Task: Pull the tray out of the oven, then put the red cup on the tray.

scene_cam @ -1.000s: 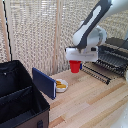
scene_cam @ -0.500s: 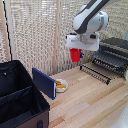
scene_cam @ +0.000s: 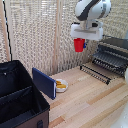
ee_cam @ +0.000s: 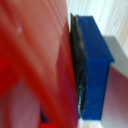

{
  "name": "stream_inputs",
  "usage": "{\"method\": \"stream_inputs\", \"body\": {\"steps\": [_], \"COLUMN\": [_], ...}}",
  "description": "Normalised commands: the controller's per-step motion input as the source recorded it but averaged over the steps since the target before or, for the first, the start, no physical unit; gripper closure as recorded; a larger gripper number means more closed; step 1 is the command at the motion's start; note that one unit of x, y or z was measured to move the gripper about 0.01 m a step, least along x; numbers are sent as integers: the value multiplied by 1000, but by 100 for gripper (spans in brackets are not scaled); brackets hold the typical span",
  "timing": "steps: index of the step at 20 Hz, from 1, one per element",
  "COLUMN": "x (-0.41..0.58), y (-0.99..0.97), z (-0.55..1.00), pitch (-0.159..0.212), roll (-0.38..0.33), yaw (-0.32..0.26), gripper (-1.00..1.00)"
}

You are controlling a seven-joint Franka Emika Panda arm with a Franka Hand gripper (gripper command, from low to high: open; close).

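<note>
1. Large black case (scene_cam: 20,97): lid open, standing on the wooden table (scene_cam: 95,102) well away from the oven, on the exterior view's left.
2. Oven (scene_cam: 116,50): dark box on the table at the exterior view's right edge. Its door panel (scene_cam: 96,73) is folded down flat in front of it, long bar handle along the outer edge.
3. Robot arm (scene_cam: 92,10): white, reaching in from above, poised over the table space between the oven and the case.
4. Tray (scene_cam: 111,61): dark rack of thin parallel bars, projecting from the oven mouth above the lowered door. How far it has been drawn out cannot be judged.
5. Blue panel (scene_cam: 44,82): upright and tilted, leaning by the case, on the side facing the oven.
6. White bowl (scene_cam: 61,85): holds yellow food, on the table just beside the blue panel, well apart from the oven.
7. Gripper (scene_cam: 80,40): clenched on the red cup, fingers either side of its thin wall. The wrist view confirms a blue finger pad (ee_cam: 94,60) pressed against red.
8. Red cup (scene_cam: 79,44): held in the air, upright, clear of the table. It is level with or above the oven top and off to the oven's side toward the case, not over the tray.
</note>
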Motion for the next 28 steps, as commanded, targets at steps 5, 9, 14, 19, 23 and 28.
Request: {"method": "stream_inputs", "body": {"steps": [5,9,14,19,23,28], "x": [9,4,66,129,184,205], "y": [-847,-909,-910,-898,-930,-918], "z": [330,186,69,0,0,0], "pitch": [45,7,0,-17,-27,-21], "roll": [49,62,59,65,85,92], "yaw": [-85,-61,-62,-60,-31,-26], "gripper": [100,100,100,100,100,100]}}
